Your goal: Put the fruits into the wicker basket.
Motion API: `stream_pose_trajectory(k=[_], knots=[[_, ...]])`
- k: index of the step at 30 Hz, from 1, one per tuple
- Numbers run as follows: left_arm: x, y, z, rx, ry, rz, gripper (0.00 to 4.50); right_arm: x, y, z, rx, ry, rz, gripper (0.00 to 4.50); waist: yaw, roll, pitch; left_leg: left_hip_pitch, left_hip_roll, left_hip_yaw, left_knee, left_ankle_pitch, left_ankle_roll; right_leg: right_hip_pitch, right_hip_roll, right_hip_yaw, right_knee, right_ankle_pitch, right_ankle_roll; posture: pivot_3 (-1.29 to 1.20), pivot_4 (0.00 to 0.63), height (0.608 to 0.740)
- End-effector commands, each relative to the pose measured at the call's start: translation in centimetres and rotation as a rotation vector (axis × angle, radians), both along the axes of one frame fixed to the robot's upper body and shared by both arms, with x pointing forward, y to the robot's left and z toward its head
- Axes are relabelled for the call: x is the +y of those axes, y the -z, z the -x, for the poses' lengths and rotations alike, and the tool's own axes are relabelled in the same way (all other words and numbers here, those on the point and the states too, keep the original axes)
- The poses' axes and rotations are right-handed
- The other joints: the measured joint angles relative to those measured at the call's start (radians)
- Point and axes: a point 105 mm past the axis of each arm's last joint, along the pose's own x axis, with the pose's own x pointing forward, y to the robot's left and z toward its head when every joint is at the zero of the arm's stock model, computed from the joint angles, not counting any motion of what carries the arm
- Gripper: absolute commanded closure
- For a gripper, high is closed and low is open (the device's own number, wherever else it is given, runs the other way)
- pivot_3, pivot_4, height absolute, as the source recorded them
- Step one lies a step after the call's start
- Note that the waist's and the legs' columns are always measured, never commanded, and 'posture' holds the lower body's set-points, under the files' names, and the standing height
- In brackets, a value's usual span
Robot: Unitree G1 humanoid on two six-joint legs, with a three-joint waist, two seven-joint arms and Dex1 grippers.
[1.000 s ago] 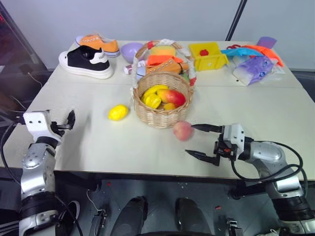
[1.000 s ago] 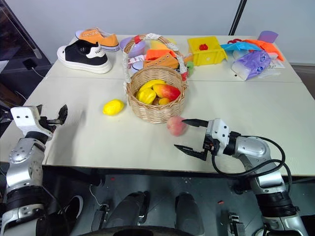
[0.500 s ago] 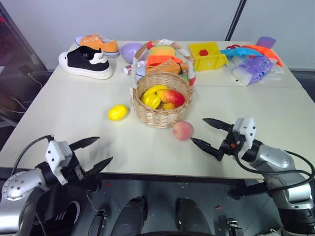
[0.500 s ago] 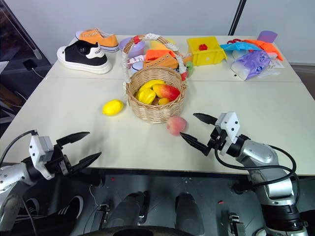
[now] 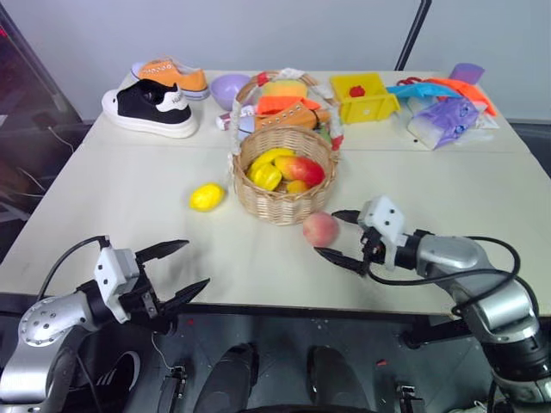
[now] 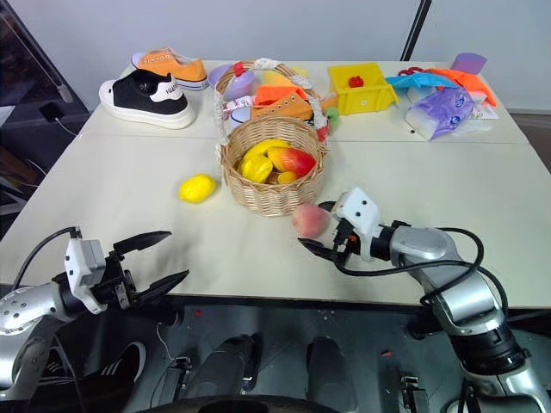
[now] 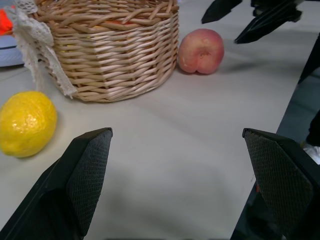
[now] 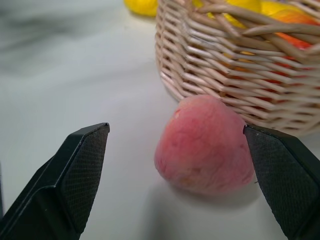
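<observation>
Black-fingered and spread wide with nothing between its fingers, the left gripper (image 5: pixel 170 272) hangs at the near left edge of the table (image 5: pixel 129 194), well short of the lemon (image 5: pixel 207 197), which lies on the bare top just left of the wicker basket (image 5: pixel 284 185). That basket already holds several yellow and red-yellow fruits (image 5: pixel 284 169), so two pieces remain outside. The peach (image 5: pixel 320 229) sits close against the basket's near right side, and the right gripper (image 5: pixel 342 237) is just beside it, jaws parted and empty, one finger to each side of the peach's right flank without visibly touching it. The step in hand looks like the grasp on the peach. To do it well, the right arm should probably slide a little further in so the pads bracket the fruit's widest part, then close gently, since a round toy could squirt toward the wicker wall. Lifting clear of the rim and avoiding the arched handle (image 5: pixel 284 79) matters before release.
</observation>
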Motion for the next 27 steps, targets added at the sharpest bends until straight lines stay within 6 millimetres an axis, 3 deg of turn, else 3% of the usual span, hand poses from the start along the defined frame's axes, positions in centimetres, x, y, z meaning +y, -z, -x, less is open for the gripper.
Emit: stream_pose_trajectory(k=[1,20,22,25,27], knots=[[-1.0,-1.3,0.3,-0.052,0.042,0.014,0.0,0.2,-0.7,-0.7,-0.021,0.016,0.0,0.03,0.001,0.0,0.0,0.0,0.0,0.0,0.0,0.0,0.0,0.0,0.0,0.0,0.0,0.0,0.0,0.0,0.15,0.74],[-1.4,-1.1,0.7,-0.019,0.043,0.044,0.0,0.7,2.1,-2.5,0.106,0.098,-0.047,0.03,-0.002,0.0,0.0,0.0,0.0,0.0,0.0,0.0,0.0,0.0,0.002,0.0,-0.001,0.0,0.0,0.0,0.15,0.74],[-1.4,-1.1,0.7,-0.019,0.04,0.041,0.0,0.7,2.1,-2.6,0.105,0.11,-0.058,0.53,-0.002,0.0,0.0,0.0,0.0,0.0,0.0,0.0,0.0,0.0,0.002,0.0,-0.001,0.0,0.0,0.0,0.15,0.74],[-1.3,-1.2,0.6,-0.021,0.037,0.04,0.0,0.4,2.1,-2.8,0.082,0.118,-0.031,1.63,-0.001,0.0,0.0,0.0,0.0,0.0,0.0,0.0,0.0,0.0,0.002,0.0,-0.001,0.0,0.0,0.0,0.15,0.74],[-1.3,-1.2,0.5,-0.022,0.035,0.042,0.0,0.2,2.0,-2.6,0.08,0.118,-0.032,1.63,-0.001,0.0,0.0,0.0,0.0,0.0,0.0,0.0,0.0,0.0,0.002,0.0,-0.001,0.0,0.0,0.0,0.15,0.74]])
